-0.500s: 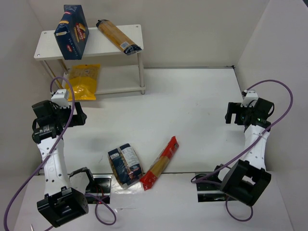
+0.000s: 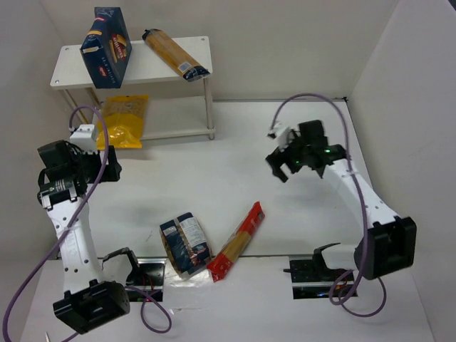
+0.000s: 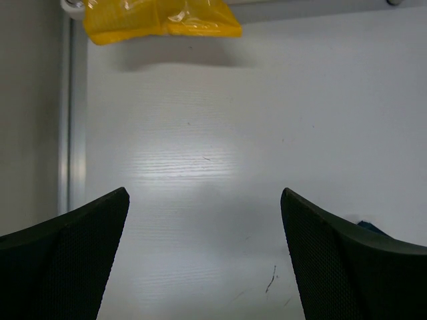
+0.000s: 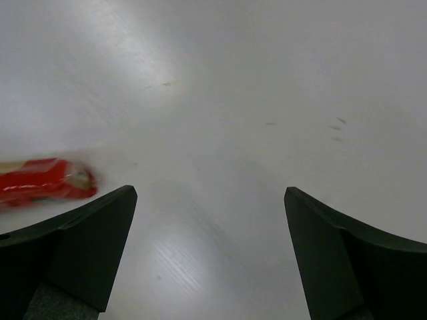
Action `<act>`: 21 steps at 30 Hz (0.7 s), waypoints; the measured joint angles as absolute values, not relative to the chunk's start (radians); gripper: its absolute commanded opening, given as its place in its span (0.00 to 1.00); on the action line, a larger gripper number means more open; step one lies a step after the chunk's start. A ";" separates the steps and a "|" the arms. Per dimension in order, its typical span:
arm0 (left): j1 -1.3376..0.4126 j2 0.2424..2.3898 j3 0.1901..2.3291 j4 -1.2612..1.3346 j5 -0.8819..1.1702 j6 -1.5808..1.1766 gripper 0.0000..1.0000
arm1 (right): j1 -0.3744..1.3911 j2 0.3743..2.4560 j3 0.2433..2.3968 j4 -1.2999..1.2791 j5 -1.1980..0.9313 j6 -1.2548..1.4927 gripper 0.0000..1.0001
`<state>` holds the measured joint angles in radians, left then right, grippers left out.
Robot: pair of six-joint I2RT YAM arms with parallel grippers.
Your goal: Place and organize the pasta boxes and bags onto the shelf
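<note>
Red bag (image 2: 236,241) lies apparently clear of left gripper (image 3: 203,200) and right gripper (image 4: 210,197), both gaping

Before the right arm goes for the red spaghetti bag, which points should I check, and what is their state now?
1. Right jaws open and empty: ok.
2. Left jaws open and empty: ok.
3. Right jaws centred over long slim red spaghetti bag: not ok, it sits at the wrist view's left edge.
4. Red bag clear of plump dark blue soft bag: cannot tell, their near ends lie very close.
5. Room on white two-tier shelf: ok, lower board bare right of yellow pouch.
</note>
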<state>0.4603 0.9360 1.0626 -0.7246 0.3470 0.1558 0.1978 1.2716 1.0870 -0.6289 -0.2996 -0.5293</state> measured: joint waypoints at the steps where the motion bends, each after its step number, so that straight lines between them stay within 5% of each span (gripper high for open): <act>1: 0.460 0.926 1.082 -0.730 0.337 0.158 1.00 | 0.270 1.301 1.093 -0.649 -0.287 -0.558 1.00; 7: 0.485 0.823 1.103 -0.725 0.333 0.152 1.00 | 0.538 1.435 1.093 -0.794 -0.251 -0.756 1.00; 21: 0.612 0.804 0.946 -0.680 0.428 0.155 1.00 | 0.833 1.549 1.164 -0.954 -0.398 -1.020 1.00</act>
